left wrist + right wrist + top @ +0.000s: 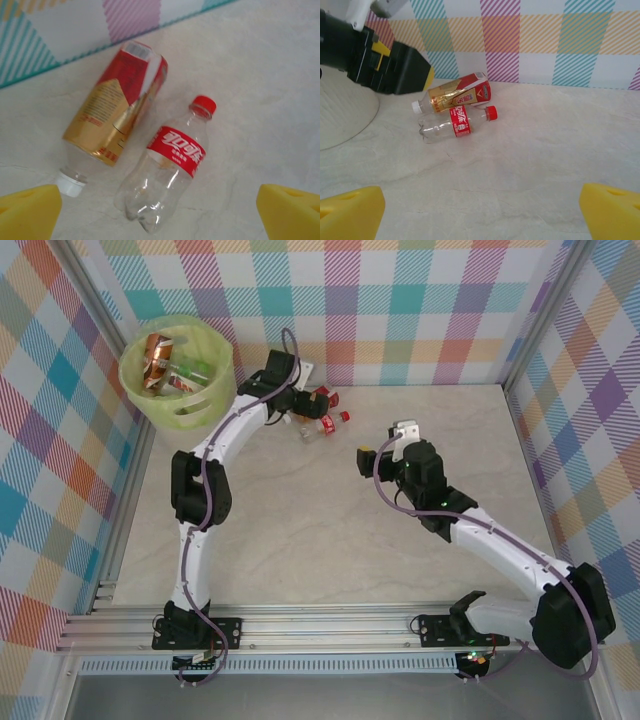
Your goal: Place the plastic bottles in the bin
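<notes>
Left wrist: a red-capped bottle (167, 172) and a white-capped bottle (115, 127) are seen between parted fingers of the left gripper (160, 214)

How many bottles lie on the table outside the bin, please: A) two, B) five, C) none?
A: a red-capped bottle and a white-capped bottle lie side by side on the table, outside the bin.
</notes>
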You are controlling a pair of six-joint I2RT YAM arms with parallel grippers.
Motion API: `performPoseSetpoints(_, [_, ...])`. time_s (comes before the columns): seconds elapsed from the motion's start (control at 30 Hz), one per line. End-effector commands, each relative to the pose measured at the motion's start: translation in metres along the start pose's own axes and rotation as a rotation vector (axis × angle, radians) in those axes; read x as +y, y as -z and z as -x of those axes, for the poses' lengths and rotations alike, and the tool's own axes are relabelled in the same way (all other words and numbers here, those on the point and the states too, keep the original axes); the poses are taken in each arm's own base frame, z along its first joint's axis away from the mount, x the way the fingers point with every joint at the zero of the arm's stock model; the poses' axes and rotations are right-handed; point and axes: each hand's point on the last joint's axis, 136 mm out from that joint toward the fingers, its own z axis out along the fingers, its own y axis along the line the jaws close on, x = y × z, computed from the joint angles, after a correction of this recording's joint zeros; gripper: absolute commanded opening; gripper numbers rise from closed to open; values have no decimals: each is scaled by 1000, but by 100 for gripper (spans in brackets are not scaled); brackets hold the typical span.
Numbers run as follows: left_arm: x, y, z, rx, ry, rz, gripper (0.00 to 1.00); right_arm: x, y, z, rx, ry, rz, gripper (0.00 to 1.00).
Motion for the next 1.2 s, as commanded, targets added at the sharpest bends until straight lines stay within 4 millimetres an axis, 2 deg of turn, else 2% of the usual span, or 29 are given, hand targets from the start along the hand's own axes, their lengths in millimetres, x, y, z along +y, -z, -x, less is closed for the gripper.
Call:
performPoseSetpoints(0.0, [-22, -18, -19, 51, -100, -61, 100, -4, 5, -1, -5, -11, -23, 100])
performPoseSetpoints(0.23, [-10, -55, -46, 127, -73, -5, 98, -7, 10, 2, -5, -4, -31, 100])
performPoseSetpoints(0.43, [-10, -77, -74, 193, -72, -6, 94, -10, 17, 2, -8, 0, -43, 100])
performPoseSetpoints(0.6, [-11, -89, -87, 220, -87, -12, 91, -12, 19, 2, -9, 0, -48, 100])
performPoseSetpoints(0.93, [-20, -105, -97, 242, -106, 36, 83, -12, 17, 1, -5, 0, -52, 100])
performPoseSetpoints(1.17, [-33, -103, -94, 245, -55, 35, 70, 1, 23, -4, 10, -11, 38, 100])
